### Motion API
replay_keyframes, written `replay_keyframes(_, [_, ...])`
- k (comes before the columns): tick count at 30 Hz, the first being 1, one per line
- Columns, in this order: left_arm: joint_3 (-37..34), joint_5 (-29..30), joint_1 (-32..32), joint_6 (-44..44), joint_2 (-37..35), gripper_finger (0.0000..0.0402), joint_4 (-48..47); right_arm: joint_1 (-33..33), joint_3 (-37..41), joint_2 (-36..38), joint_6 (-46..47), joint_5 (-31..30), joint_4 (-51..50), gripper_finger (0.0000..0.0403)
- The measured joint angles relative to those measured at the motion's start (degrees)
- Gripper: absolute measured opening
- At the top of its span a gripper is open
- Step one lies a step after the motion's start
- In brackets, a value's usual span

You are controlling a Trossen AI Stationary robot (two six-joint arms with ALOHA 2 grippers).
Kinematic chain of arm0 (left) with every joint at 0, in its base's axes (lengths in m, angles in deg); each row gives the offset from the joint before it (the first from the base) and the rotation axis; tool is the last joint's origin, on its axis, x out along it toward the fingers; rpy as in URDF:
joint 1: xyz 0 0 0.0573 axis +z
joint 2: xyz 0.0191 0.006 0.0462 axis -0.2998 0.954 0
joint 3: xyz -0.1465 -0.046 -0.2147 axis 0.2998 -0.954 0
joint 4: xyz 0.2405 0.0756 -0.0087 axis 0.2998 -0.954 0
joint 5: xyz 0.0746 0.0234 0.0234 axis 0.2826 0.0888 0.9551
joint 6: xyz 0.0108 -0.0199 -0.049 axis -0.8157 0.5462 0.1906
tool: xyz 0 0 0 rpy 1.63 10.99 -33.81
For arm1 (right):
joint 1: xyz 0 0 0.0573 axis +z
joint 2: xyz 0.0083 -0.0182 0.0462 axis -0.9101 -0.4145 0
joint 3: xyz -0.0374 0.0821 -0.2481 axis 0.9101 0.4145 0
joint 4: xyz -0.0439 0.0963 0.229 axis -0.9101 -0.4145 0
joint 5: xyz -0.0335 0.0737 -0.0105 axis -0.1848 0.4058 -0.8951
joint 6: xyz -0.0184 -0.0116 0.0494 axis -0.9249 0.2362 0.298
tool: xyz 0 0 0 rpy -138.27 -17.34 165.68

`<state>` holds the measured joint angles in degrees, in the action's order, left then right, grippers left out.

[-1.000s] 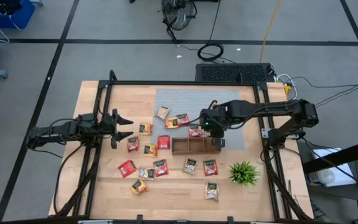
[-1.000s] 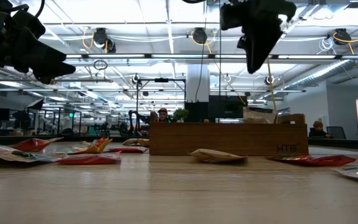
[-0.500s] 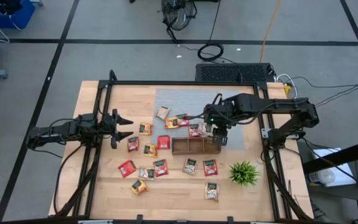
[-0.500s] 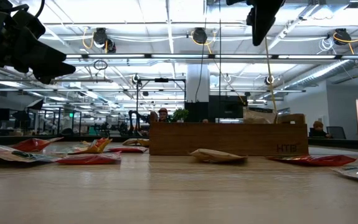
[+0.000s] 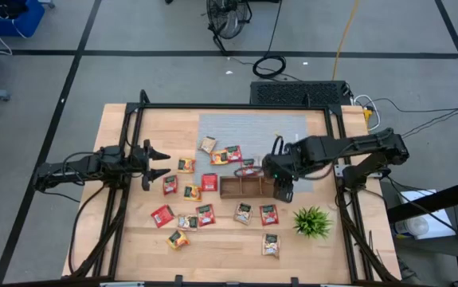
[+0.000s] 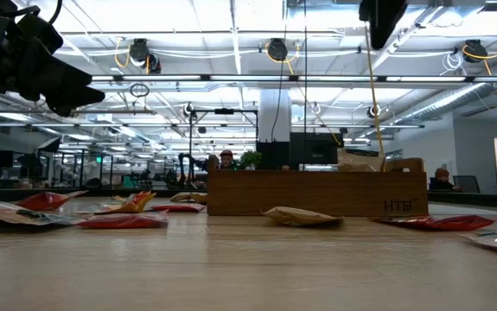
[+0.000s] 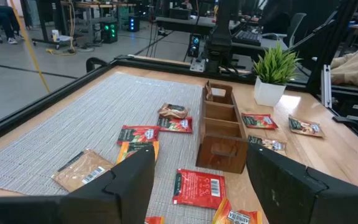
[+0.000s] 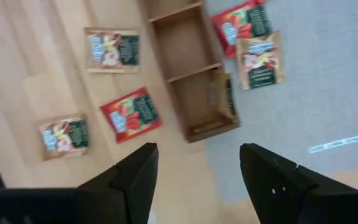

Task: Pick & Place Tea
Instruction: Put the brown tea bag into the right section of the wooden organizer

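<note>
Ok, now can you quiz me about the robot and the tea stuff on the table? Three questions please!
1. Pick one: which arm's fingers are close to the wooden tray? A) left B) right
2. True or false: the tray has five compartments.
3. Fill in: the one tea sachet inside the tray sits in the end compartment nearest the green ____.

Key:
1. B, the right fingers, open and holding nothing.
2. False, it has three.
3. plant
</note>
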<state>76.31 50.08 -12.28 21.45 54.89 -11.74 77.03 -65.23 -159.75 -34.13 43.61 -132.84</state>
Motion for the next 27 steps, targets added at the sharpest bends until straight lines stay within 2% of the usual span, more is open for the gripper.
replay_keyframes(15, [0.00, 0.00, -0.02, 0.00, 0.02, 0.0253, 0.00, 15.48, 0.02, -5.07, 11.90, 0.09, 3.85, 0.0212])
replay_keyframes(27, [0.02, 0.02, -0.01, 0.00, 0.02, 0.0253, 0.00, 21.71, 0.02, -8.69, 20.83, 1.74, 6.65, 0.0212])
